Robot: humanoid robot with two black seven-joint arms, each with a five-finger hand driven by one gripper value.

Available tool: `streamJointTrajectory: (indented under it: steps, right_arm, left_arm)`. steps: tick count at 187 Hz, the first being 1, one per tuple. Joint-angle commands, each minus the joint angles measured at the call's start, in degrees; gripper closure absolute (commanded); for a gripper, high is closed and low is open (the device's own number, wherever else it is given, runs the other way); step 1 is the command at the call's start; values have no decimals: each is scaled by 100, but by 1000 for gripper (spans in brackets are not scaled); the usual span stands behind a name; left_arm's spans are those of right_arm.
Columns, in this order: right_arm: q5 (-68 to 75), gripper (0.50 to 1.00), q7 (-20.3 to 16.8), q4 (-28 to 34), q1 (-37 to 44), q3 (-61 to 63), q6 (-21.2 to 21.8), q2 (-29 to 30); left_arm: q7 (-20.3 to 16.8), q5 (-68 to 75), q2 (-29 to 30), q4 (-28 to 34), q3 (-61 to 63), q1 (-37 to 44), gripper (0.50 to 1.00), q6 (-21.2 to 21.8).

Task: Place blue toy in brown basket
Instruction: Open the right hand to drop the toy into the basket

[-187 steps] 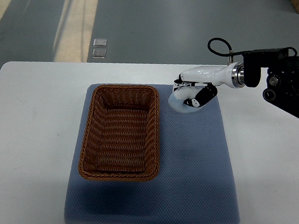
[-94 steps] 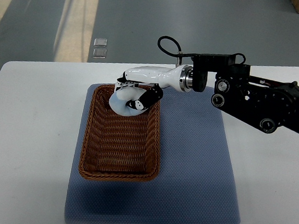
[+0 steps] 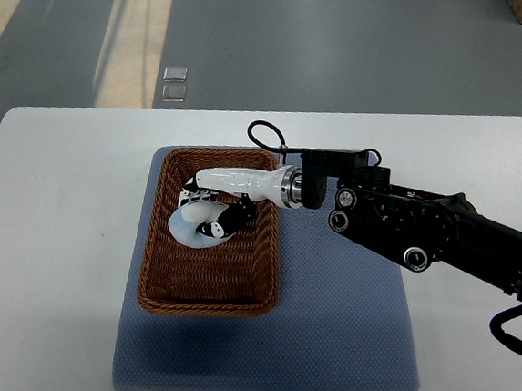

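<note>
Right hand [image 3: 212, 211] inside the basket [image 3: 267, 251], fingers curled around the pale blue toy [image 3: 190, 228]. Risk — an early withdrawal could snag the toy and drag it back over the rim.

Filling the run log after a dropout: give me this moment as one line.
right hand: shut on blue toy | toy: inside brown basket, far half, not released | basket: on blue mat | left arm: not in view

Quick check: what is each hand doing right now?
Left hand: not in view.
Right hand: fingers closed on the toy, over the basket.
</note>
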Motion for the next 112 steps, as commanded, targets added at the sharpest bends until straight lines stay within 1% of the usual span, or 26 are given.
streamJointTrajectory:
  steps: [1,6,19,83,112]
  right_arm:
    - [9,668,0,-2,-48,-3,-30,15]
    - [9,638,0,-2,-57,-3,-30,24]
    - [9,607,0,-2,-101,-3,-21,15]
    - [88,599,17,7,-66,33,-39,-73]
    - [158,599,17,7,-57,612,-12,-187]
  left_arm:
    - [-1,0,0,0,0,1,500,0]
    - [-1,0,0,0,0,1,500,0]
    - [-1,0,0,0,0,1,500,0]
    - [-1,0,0,0,0,1,500,0]
    - [-1,0,0,0,0,-8,500,0]
